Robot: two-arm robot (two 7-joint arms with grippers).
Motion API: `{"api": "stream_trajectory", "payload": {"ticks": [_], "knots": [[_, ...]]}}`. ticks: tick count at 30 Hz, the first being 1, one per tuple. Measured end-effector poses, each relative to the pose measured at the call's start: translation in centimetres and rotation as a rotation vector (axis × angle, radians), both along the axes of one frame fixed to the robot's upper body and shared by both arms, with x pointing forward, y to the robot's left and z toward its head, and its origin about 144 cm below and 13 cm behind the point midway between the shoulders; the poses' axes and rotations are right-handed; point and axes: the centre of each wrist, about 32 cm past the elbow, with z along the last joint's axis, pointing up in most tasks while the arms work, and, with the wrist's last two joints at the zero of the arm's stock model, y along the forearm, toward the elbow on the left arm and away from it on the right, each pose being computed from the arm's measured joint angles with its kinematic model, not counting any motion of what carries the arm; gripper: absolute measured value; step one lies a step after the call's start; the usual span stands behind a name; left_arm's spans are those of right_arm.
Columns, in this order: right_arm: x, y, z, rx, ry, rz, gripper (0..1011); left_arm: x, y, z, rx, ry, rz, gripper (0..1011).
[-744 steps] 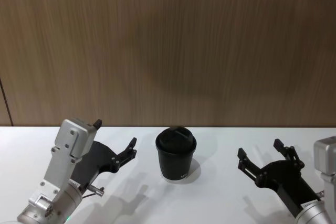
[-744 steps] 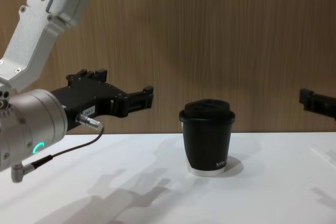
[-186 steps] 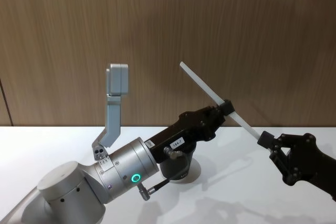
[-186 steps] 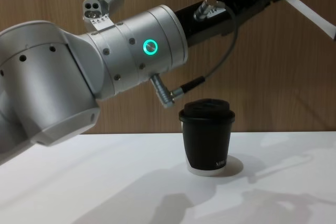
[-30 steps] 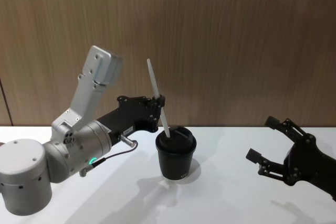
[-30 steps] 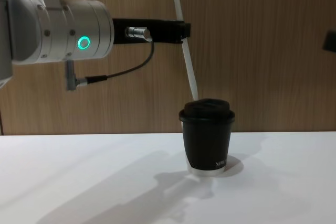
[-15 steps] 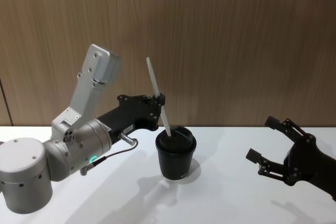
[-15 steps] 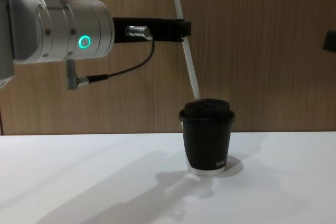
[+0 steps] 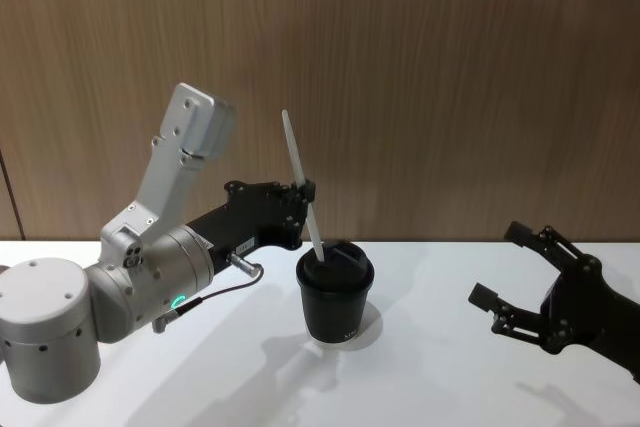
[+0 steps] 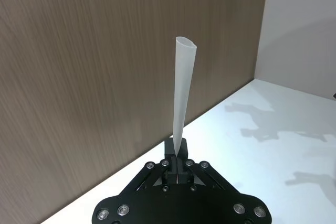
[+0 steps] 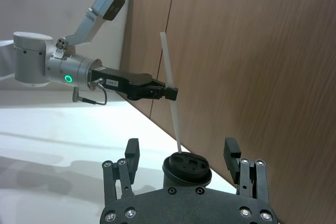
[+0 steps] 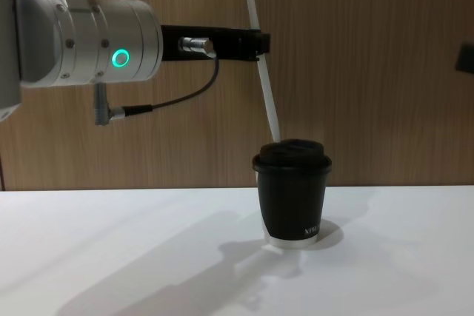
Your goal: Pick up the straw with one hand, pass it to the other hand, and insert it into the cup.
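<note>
The left gripper (image 9: 304, 192) is clamped on the straw (image 9: 301, 187), holding it above the cup (image 9: 335, 293). The straw is tilted, top end leaning left, back toward the left arm, bottom end right at the cup's lid. From the chest view the straw (image 12: 263, 72) runs down past the fingertips to the lid's left side, and its tip looks like it's touching or just entering the lid there. I can't tell if it's actually in the hole. The right wrist view shows the same thing: straw (image 11: 171, 98) coming down onto the lid of the cup (image 11: 186, 169).

In the left wrist view the fingers are pressed together on the straw (image 10: 182, 98), gripping it partway along with a long stretch sticking out past them.

The cup stands upright on the white table (image 9: 420, 387), about in the middle, white lettering low on its side and a silver rim at the base.

The right gripper (image 9: 525, 277) hovers off to the right of the cup, well apart from it, fingers spread wide and holding nothing. The left arm's silver wrist (image 12: 96, 42) has a green ring glowing, and a grey cable (image 12: 174, 98) loops under it.
</note>
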Motion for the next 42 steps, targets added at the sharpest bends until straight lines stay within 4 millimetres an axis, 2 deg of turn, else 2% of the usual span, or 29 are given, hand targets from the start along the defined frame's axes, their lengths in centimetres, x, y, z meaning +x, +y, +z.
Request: {"api": "stream_trajectory", "payload": {"ticks": [42], "knots": [[0.0,0.0,0.0,0.0,0.0,0.0,1001,-0.32,-0.68,-0.17,0.035,0.011,-0.006,7]]}}
